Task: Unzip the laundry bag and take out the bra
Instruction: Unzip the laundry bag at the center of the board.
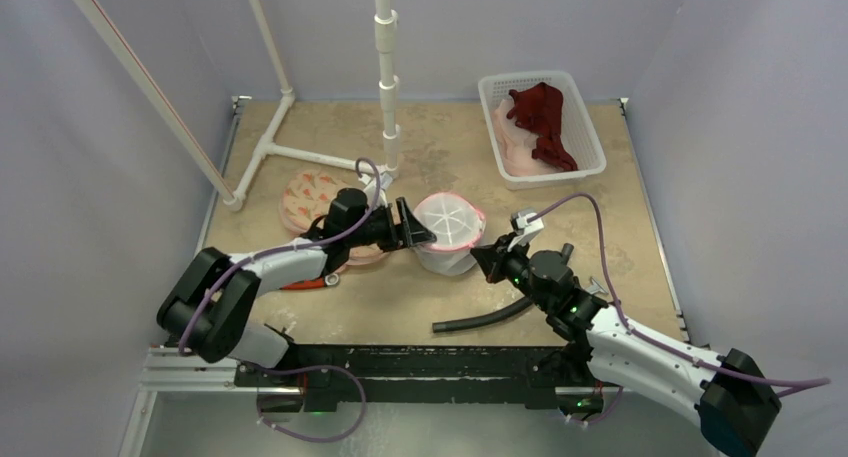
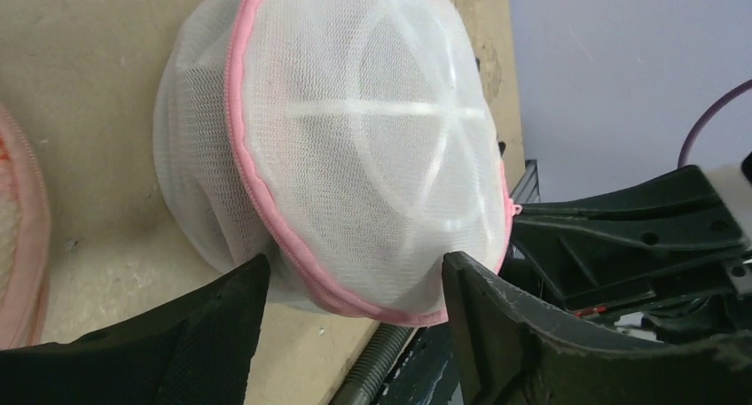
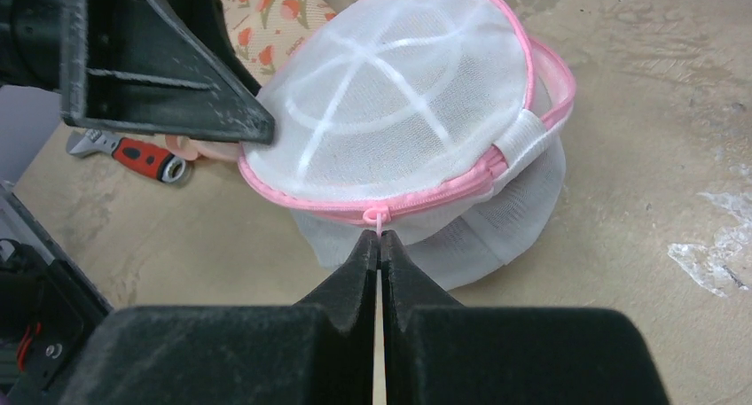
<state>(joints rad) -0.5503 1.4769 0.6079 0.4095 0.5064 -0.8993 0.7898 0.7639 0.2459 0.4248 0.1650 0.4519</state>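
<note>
**Right fingers pinch the zipper pull; left fingers stand apart at the bag**

The right gripper [image 3: 379,244] has its two fingers pressed together, and between their tips sits the small pink zipper pull [image 3: 376,217] of the laundry bag [image 3: 399,112]. The pull hangs from the pink zipper [image 3: 443,188] that runs round the bag's rim, on the side facing this arm.

The left gripper [image 2: 355,261] is spread wide. Its fingers [image 2: 213,325] stand on either side of the bag's pink-edged rim on the opposite side, and whether they touch the mesh cannot be told.

The bag is a round, white mesh dome with white ribs. It rests on the table [image 1: 420,312] near the middle, between the two grippers. What is inside cannot be made out through the mesh.

Just left of the bag lies a flat round floral pouch [image 1: 305,197], and a red-handled wrench [image 1: 310,282] lies near the left arm. A black hose [image 1: 490,317] lies in front of the bag, near the right arm. A white basket [image 1: 590,142] at the back right holds a dark red garment [image 1: 540,112] and a pale pink garment [image 1: 510,147]. A white pipe frame [image 1: 385,77] stands behind.
</note>
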